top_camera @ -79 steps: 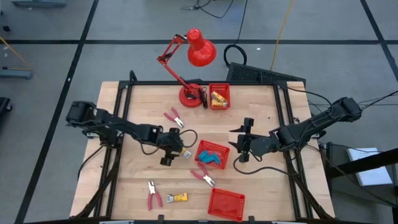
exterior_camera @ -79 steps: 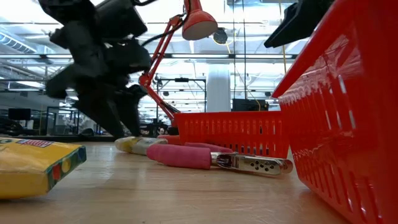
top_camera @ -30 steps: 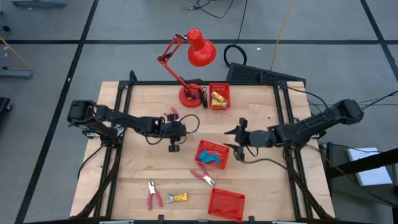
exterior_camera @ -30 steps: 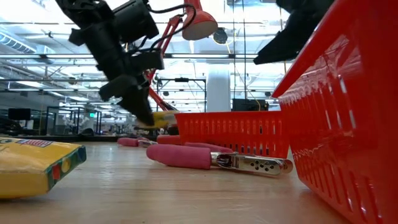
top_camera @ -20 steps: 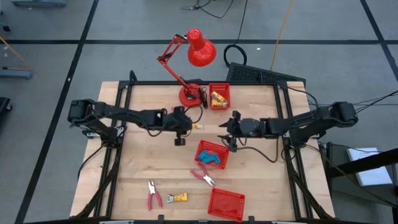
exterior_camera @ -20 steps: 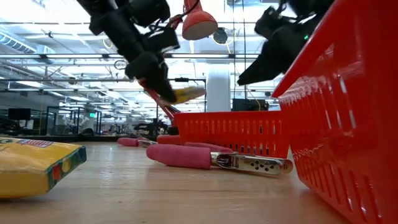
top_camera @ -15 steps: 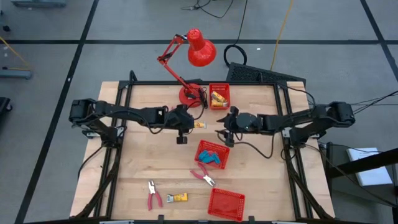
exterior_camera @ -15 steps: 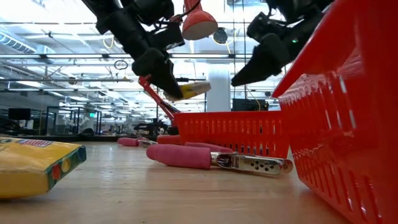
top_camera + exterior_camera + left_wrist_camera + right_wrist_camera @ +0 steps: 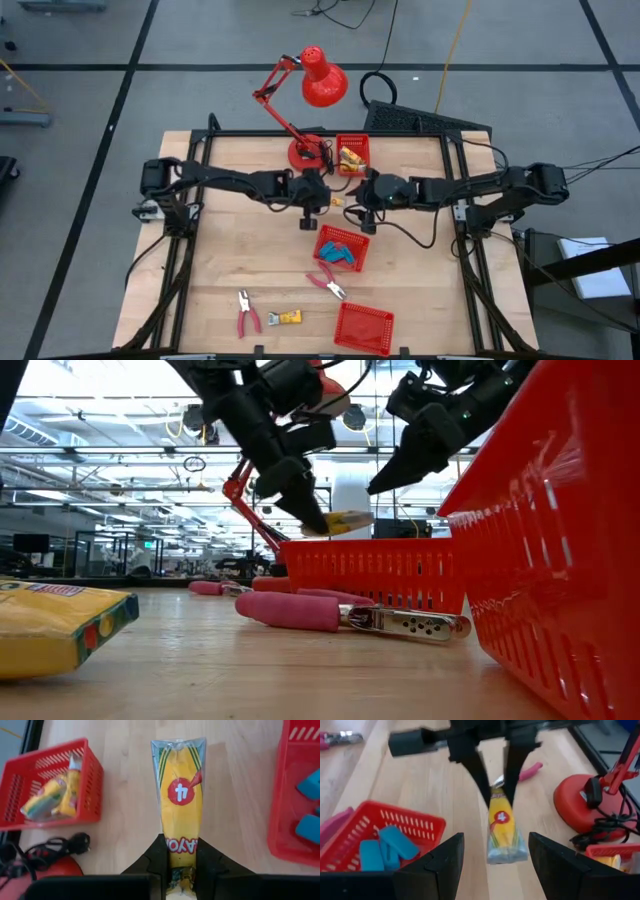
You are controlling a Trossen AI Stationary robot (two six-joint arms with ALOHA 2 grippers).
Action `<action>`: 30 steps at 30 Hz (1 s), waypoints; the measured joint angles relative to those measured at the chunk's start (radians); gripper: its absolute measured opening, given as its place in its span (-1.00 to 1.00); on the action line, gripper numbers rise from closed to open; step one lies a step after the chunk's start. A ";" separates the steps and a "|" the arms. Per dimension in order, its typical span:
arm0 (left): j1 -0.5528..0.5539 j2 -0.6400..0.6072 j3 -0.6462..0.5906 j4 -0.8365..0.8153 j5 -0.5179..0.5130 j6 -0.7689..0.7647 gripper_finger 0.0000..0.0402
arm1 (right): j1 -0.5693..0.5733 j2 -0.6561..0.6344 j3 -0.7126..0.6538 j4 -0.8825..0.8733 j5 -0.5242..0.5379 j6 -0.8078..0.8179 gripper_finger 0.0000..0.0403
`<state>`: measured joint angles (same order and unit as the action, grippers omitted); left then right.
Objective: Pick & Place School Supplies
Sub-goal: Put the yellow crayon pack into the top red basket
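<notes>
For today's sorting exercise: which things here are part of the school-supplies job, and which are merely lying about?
Job: yellow crayon pack held by left gripper; blue erasers; pliers; right gripper, open.

Lying about: red desk lamp; its cable.

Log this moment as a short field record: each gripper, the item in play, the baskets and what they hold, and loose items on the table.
left gripper: shut on the yellow crayon pack, held in the air above the table
right gripper: open, facing the pack's free end, not touching it
basket by the lamp: holds yellow packs
middle basket: holds light-blue blocks
near-edge basket: empty
loose on table: three red-handled pliers, one small yellow pack
red desk lamp: at the far edge
</notes>
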<state>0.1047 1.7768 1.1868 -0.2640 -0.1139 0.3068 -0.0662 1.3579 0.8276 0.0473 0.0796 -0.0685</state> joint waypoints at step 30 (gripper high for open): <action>-0.001 0.109 0.199 -0.048 0.027 0.058 -0.75 | -0.006 0.092 0.001 -0.012 0.077 -0.086 -0.08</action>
<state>0.1040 1.8862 1.3861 -0.3116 -0.0868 0.3649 -0.0723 1.4494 0.8290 0.0351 0.1564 -0.1545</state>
